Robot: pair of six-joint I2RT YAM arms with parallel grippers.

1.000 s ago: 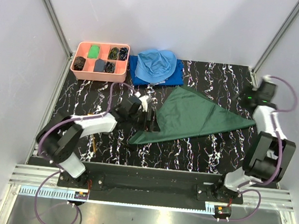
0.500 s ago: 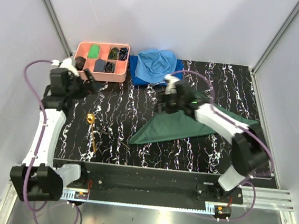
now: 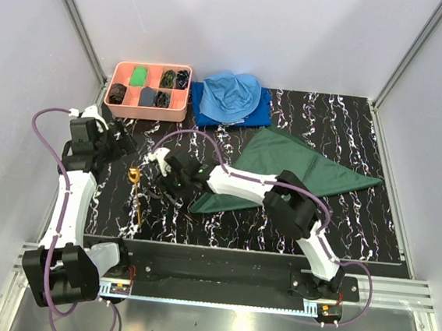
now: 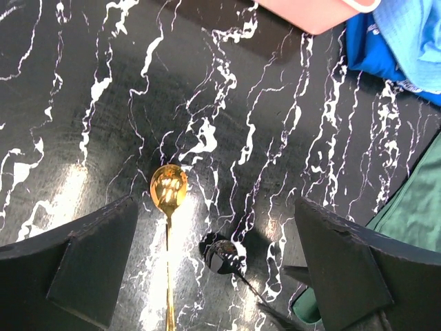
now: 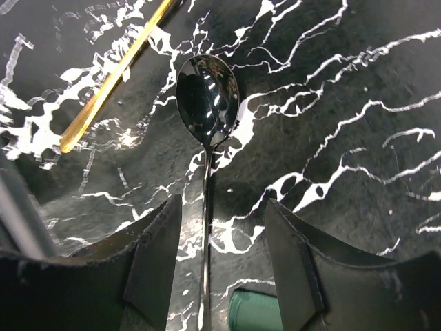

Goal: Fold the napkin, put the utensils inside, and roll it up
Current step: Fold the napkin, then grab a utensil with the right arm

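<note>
The dark green napkin (image 3: 291,171) lies folded into a triangle right of centre, and its edge shows in the left wrist view (image 4: 417,200). A gold spoon (image 3: 134,177) (image 4: 169,189) lies left of it, with a dark shiny spoon (image 4: 222,254) (image 5: 207,96) beside it. My right gripper (image 3: 159,181) (image 5: 220,265) is open, reaching across low over the dark spoon, its fingers either side of the handle without touching it. My left gripper (image 3: 126,138) (image 4: 220,276) hangs wide open above both spoon bowls, holding nothing.
A pink compartment tray (image 3: 149,88) of small items stands at the back left. A light blue cloth (image 3: 232,94) lies on a darker blue one (image 3: 202,113) behind the napkin. The gold handle (image 5: 117,69) runs just left of my right fingers.
My right arm has swung from above the napkin leftward and down to the dark spoon, its jaws narrowing. The left gripper has risen and moved left.
</note>
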